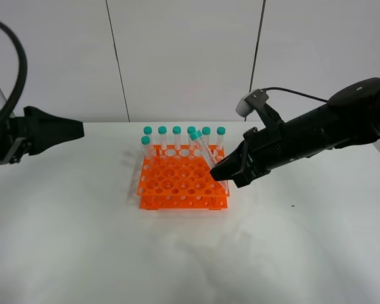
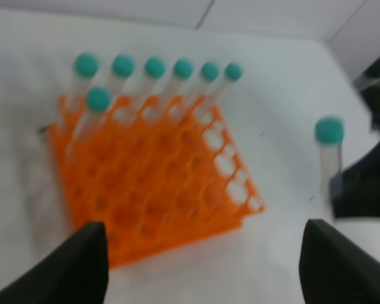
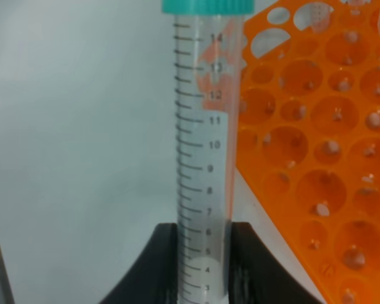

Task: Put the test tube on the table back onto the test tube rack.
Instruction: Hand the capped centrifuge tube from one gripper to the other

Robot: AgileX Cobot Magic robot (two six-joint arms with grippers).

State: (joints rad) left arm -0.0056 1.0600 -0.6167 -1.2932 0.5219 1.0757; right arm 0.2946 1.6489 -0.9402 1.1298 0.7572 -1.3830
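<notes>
The orange test tube rack stands mid-table with several teal-capped tubes upright along its far rows. My right gripper hovers over the rack's right side, shut on the lower end of the test tube. That tube tilts, with its cap up and to the left. In the right wrist view the test tube sits clamped between the black fingers, beside the rack. My left gripper hangs open and holds nothing, well left of the rack. From the left wrist the rack and the held tube both show.
The white table stretches wide around the rack. The right arm reaches in from the right edge. A grey panelled wall stands behind the table.
</notes>
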